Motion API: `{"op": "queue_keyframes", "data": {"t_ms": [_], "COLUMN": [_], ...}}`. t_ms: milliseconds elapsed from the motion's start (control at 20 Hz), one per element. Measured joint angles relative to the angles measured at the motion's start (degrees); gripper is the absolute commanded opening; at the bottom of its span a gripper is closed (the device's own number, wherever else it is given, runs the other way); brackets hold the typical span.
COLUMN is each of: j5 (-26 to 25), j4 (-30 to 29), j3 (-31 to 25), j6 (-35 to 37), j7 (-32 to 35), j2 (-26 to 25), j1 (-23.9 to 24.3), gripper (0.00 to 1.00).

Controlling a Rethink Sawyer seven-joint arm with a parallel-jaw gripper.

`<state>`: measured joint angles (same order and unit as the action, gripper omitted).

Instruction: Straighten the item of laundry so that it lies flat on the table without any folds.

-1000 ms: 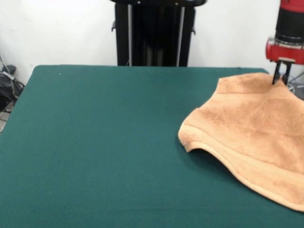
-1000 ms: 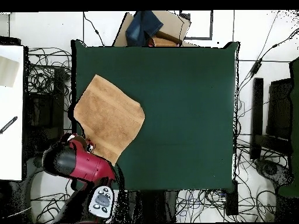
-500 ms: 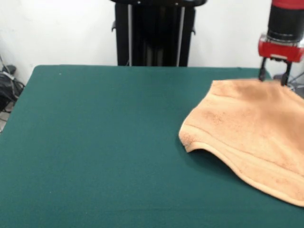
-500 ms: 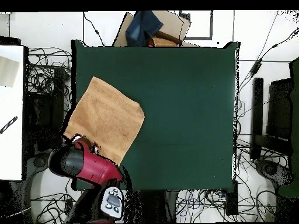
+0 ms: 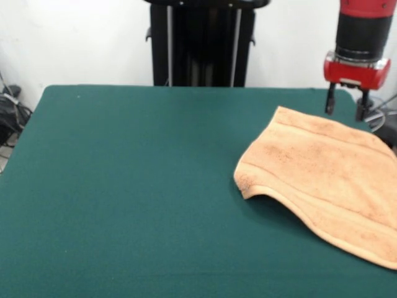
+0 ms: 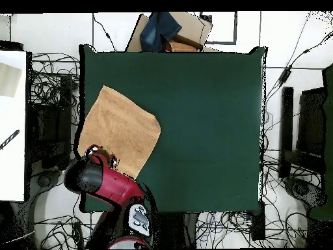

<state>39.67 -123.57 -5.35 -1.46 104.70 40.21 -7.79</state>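
Front and overhead views of the single-arm rig. The gripper hung with its two fingers apart and nothing between them, raised clear of the towel and poised just above its far edge, the edge nearest the robot. From the gripper, the towel spread away from the robot and out over the table, with part of it apparently reaching past the table's side edge; the overhead view leaves this uncertain, since the arm covered that corner. Seen from above, the towel sat as a tilted square, its corners pointing diamond-wise, so no long axis stood out; its woven bands ran slantwise across the table. The corner farthest from the gripper toward the table's middle curled up slightly, leaving a shadowed lift beneath it. Judged from this, any coming pull turned on that raised corner, which lay well apart from the gripper, diagonally across the cloth.
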Motion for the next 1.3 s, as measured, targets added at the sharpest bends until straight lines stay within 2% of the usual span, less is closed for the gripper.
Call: {"op": "queue_keyframes", "data": {"t_ms": [750,1300], "j5": [-1.0,-6.62], "j4": [1.3,13.45], "j3": [-0.26,4.79], "j6": [0.1,7.77], "j7": [-0.01,-0.01], "j2": [-1.1,-8.38], "j1": [1.9,5.76], "gripper": [1.0,1.0]}}
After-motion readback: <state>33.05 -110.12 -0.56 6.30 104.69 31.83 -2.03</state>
